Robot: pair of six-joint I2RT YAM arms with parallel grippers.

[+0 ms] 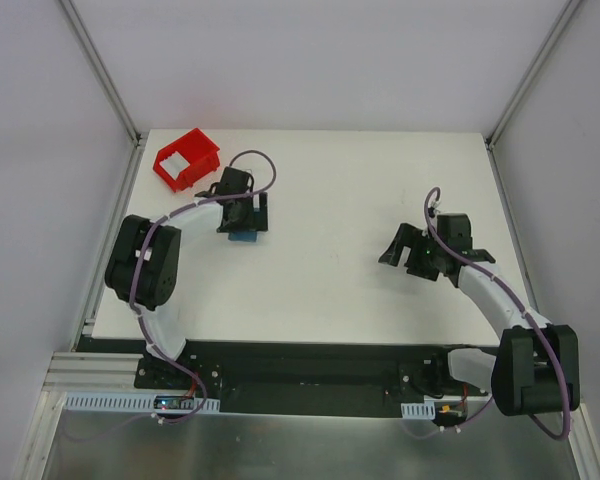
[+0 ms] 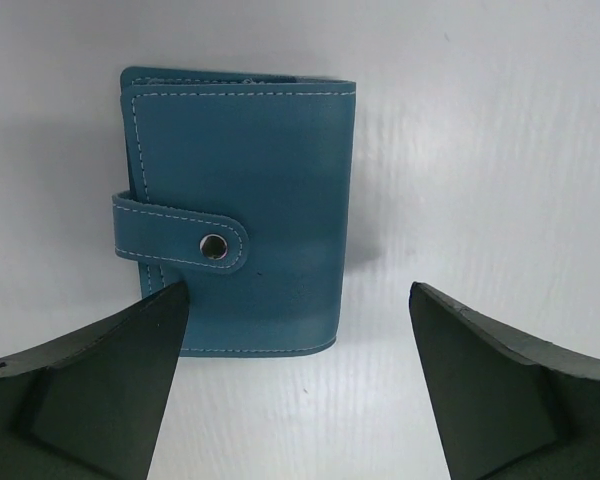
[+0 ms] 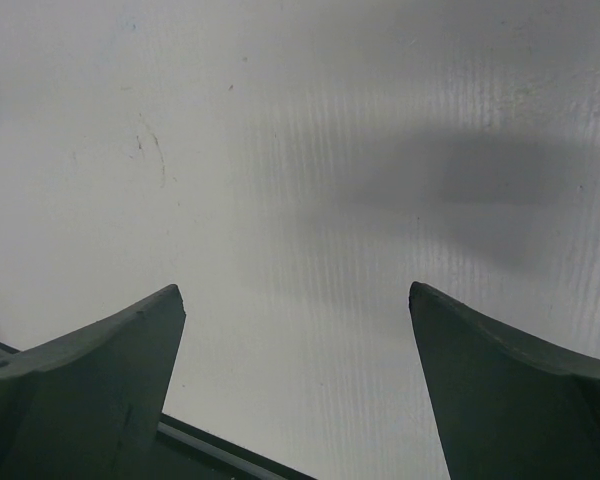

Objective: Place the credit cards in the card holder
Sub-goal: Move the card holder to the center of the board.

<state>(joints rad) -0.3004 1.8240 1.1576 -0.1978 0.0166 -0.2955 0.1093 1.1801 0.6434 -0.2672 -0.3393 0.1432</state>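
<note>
The card holder (image 2: 240,200) is a teal wallet lying shut on the white table, its strap snapped (image 2: 213,246). In the top view the card holder (image 1: 244,238) shows as a small blue patch just below my left gripper (image 1: 246,226). My left gripper (image 2: 298,290) hovers over its near edge, open. The left fingertip overlaps the wallet's lower left corner, and the right one is over bare table. A pale flat credit card (image 1: 175,160) lies inside the red bin. My right gripper (image 1: 400,246) is far off at the right, open, and my right gripper (image 3: 295,290) has only bare table between its fingers.
The red bin (image 1: 198,150) stands at the table's back left corner, close to the left gripper. White walls enclose the table on three sides. A dark rail (image 3: 230,455) at the table's near edge shows in the right wrist view.
</note>
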